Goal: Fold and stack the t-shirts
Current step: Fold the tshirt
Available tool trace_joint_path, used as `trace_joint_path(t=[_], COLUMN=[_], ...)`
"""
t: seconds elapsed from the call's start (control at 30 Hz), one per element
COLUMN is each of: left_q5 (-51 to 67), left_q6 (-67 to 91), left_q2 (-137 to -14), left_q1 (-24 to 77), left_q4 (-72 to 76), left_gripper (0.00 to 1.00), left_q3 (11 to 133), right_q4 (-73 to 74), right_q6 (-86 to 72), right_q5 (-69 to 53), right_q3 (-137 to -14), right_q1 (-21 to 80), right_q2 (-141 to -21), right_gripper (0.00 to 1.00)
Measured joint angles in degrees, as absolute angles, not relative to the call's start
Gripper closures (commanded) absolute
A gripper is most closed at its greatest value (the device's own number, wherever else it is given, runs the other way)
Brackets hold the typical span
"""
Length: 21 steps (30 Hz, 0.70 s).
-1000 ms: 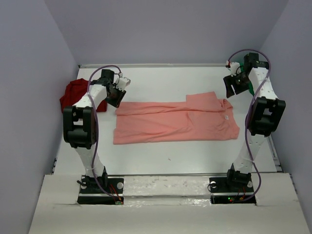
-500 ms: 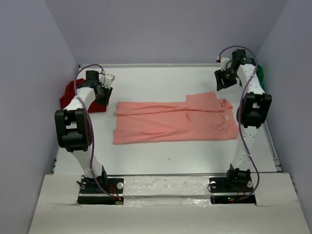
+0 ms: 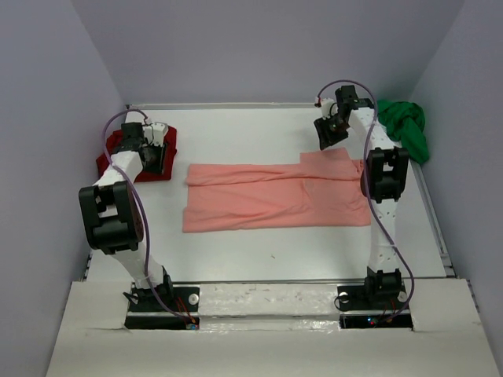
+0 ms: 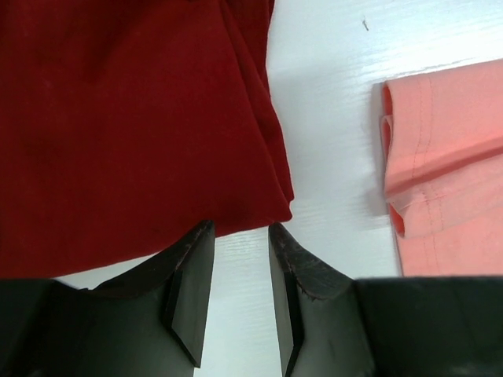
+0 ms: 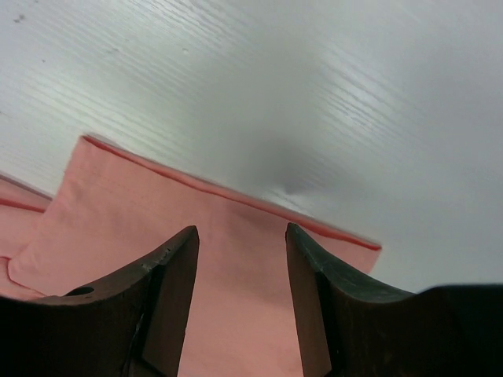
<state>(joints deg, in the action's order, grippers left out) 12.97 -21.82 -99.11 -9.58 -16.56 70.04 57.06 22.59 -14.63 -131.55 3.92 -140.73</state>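
Lying flat across the middle of the bench point(image 3: 251, 129), the salmon-pink t-shirt point(image 3: 275, 196) is spread lengthwise from left to right. The dark red t-shirt point(image 3: 106, 161) sits bunched at the far left, and the left claw point(image 4: 240, 232) hangs at its right edge, fingers parted with nothing between them. The bright green t-shirt point(image 3: 405, 129) is heaped in the far right corner. The right claw point(image 5: 242, 232) hovers over the pink shirt's back edge, right of centre, released, gripping nothing.
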Motion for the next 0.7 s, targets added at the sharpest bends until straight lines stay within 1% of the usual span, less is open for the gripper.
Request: trace_joint_path(t=[0.23,0.47,0.7], left_q5=[13.13,13.10,13.10], left_q6=[-20.78,-20.62,-20.62], left_q2=[-96.82,-95.37,-94.87], left_q1=[-9.61,-9.61,-9.61], left_q4=[-14.11,-12.47,-11.88], left_gripper=[0.56,0.56,0.56], left_q3=[65.19,64.14,64.07], right_q4=[55.11,54.78,54.72], right_q6=[22.48,22.48,22.65], right_q5=[-13.52,-12.27,-10.87], right_q3=[-131.55,-131.55,-130.96], right_q1=[6.46,6.44,6.44], right_q2=[-140.92,-141.82,-142.12], right_gripper=[0.46,0.47,0.50])
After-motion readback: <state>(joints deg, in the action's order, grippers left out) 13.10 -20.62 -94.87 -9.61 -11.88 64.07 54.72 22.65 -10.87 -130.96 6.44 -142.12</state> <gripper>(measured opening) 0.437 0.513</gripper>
